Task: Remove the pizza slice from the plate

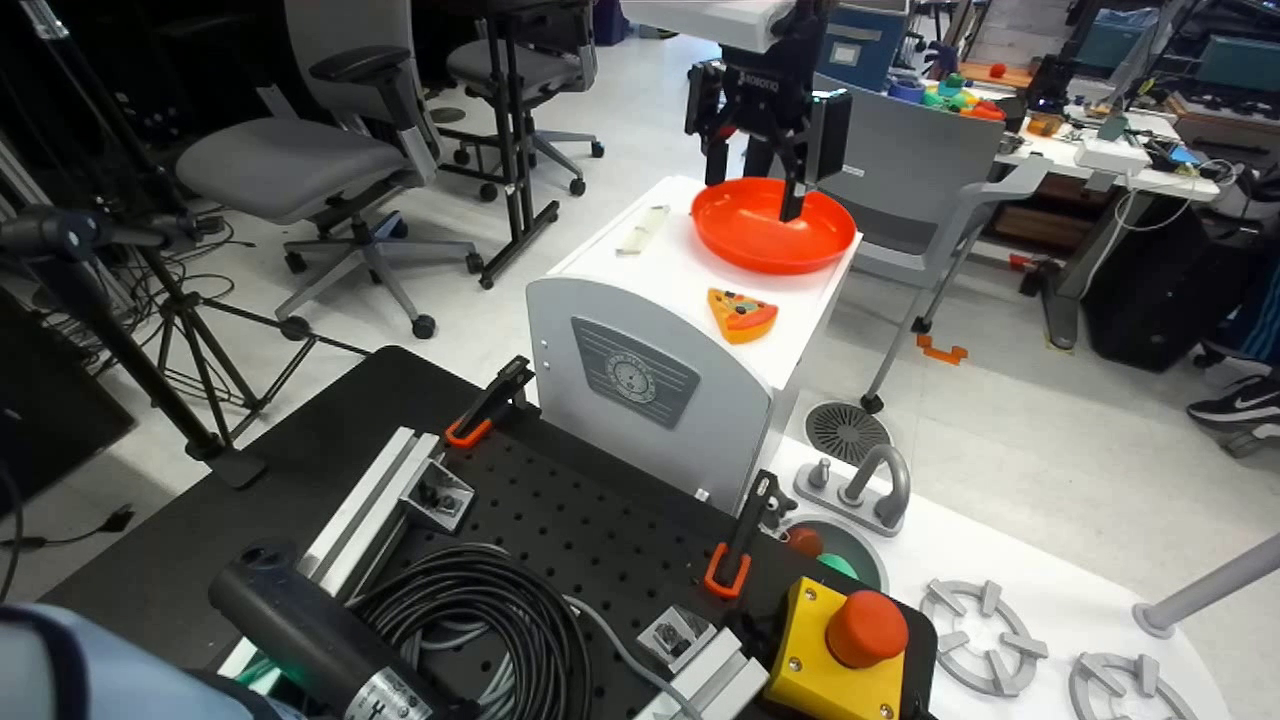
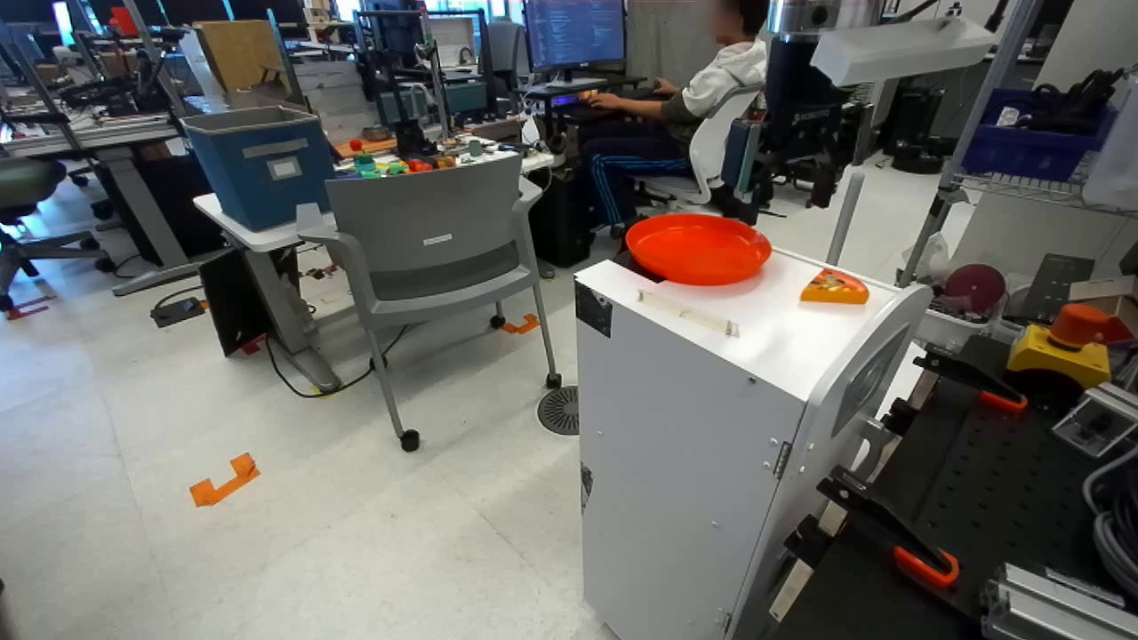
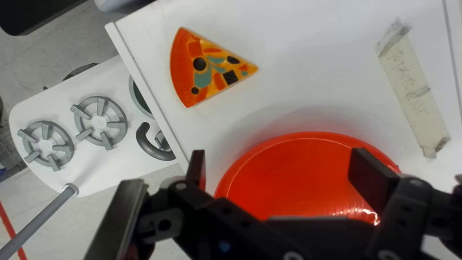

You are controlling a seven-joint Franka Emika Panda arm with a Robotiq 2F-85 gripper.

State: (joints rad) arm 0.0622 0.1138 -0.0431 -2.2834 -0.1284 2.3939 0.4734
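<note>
The pizza slice [image 1: 742,315] [image 2: 835,287] [image 3: 205,72], an orange toy wedge with printed toppings, lies flat on the white top of the toy kitchen unit, apart from the plate. The plate [image 1: 765,248] [image 2: 699,249] [image 3: 288,173] is a round bright orange-red dish at the far end of that top, and no food shows in it. Above the plate hangs my gripper [image 1: 754,190] [image 3: 279,162], its jaws wide apart and nothing between them. From the wrist view, the slice sits beyond the fingertips, up and to the left. My gripper's body hides the plate's lower part there.
A strip of masking tape [image 1: 642,230] [image 3: 413,94] is stuck on the white top [image 2: 765,320]. Toy burners [image 3: 100,121] and a faucet [image 1: 880,490] stand on a lower counter. A grey chair [image 2: 427,231] is close to the unit. Clamps [image 1: 735,540] hold the black perforated board.
</note>
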